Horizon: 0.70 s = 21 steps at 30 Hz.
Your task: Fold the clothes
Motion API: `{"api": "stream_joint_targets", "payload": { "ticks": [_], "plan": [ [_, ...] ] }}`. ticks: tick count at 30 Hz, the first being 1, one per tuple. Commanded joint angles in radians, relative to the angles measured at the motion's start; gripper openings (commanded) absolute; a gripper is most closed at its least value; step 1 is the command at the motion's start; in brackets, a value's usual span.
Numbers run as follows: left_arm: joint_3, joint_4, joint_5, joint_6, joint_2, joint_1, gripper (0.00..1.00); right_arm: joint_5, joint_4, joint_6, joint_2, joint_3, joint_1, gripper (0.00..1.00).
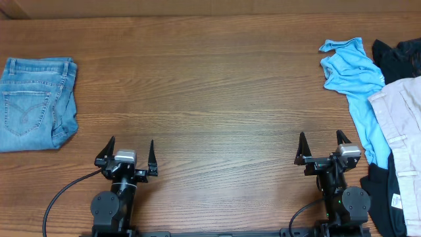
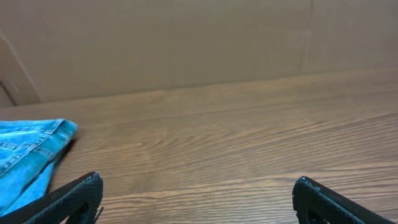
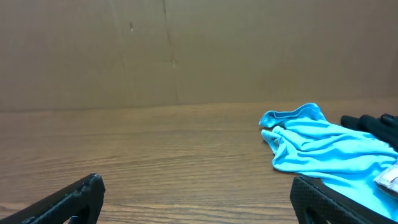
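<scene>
The light-blue denim jeans [image 1: 36, 104] lie folded into a compact stack at the table's far left, a stitched back pocket facing up. Their corner shows at the left edge of the left wrist view [image 2: 31, 155]. My left gripper [image 1: 130, 147] [image 2: 198, 186] is open and empty, well above bare wood to the right of the jeans. My right gripper [image 1: 322, 139] [image 3: 198, 186] is open and empty over bare wood near the front right, just left of a pile of other garments.
A pile of garments lies at the right edge: a bright blue shirt [image 1: 352, 82] [image 3: 323, 146], a beige shirt [image 1: 401, 125] and black clothes [image 1: 398, 56]. A cardboard wall [image 3: 186, 50] stands behind the table.
</scene>
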Motion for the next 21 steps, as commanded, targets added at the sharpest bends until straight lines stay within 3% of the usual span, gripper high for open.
{"api": "stream_joint_targets", "payload": {
  "ticks": [1, 21],
  "plan": [
    [-0.007, 0.000, -0.018, 0.033, -0.013, 0.005, 1.00, -0.006, 0.006, -0.003, -0.010, -0.011, 0.004, 1.00],
    [-0.006, 0.002, -0.009, 0.033, -0.012, 0.005, 1.00, -0.006, 0.006, -0.003, -0.010, -0.011, 0.004, 1.00]
  ]
}}
